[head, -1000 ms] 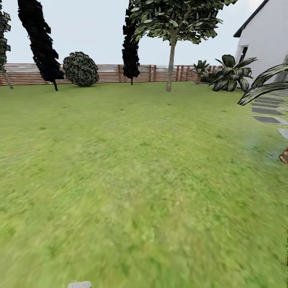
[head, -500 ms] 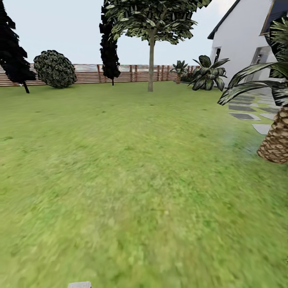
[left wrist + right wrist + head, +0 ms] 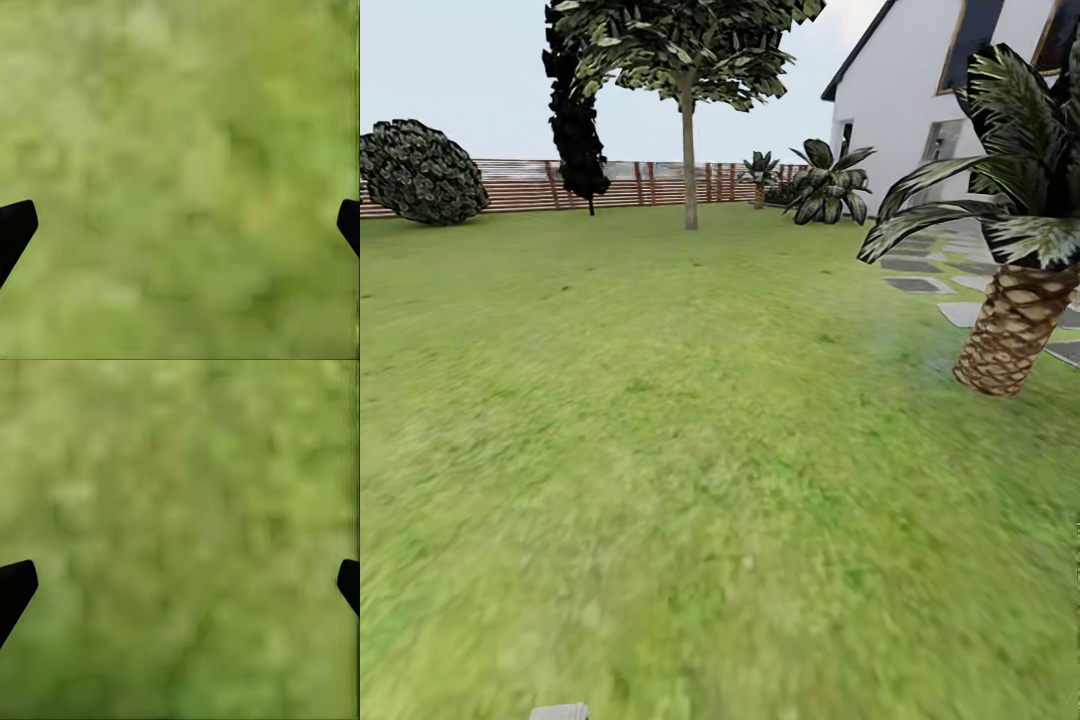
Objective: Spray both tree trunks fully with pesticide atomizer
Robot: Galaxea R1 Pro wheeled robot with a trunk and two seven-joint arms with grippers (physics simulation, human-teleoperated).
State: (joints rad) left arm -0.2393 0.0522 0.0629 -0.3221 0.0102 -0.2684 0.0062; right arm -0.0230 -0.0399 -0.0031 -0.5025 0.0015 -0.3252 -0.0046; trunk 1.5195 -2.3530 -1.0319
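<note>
I face the garden's green lawn [image 3: 660,420], ringed by a brown slat fence [image 3: 650,185]. One tall tree with a straight bare trunk [image 3: 688,170] stands far ahead near the fence. Grey paving slabs [image 3: 915,284] lie in the grass at the right. The pesticide atomizer is out of view. My left gripper [image 3: 180,225] hangs open over blurred grass, its black fingertips [image 3: 15,225] far apart with nothing between them. Over grass too, my right gripper [image 3: 180,585] is open and holds nothing.
A scaly-trunked palm [image 3: 1010,330] stands close at the right, its fronds reaching over the lawn. Behind it is a white house [image 3: 900,100]. A dark cypress [image 3: 575,110], a round bush [image 3: 420,172] and smaller palms [image 3: 825,185] line the fence.
The camera has swung to the right, so the whole scene has slid left. The near palm and the house have come further into view, and the left cypress has gone out.
</note>
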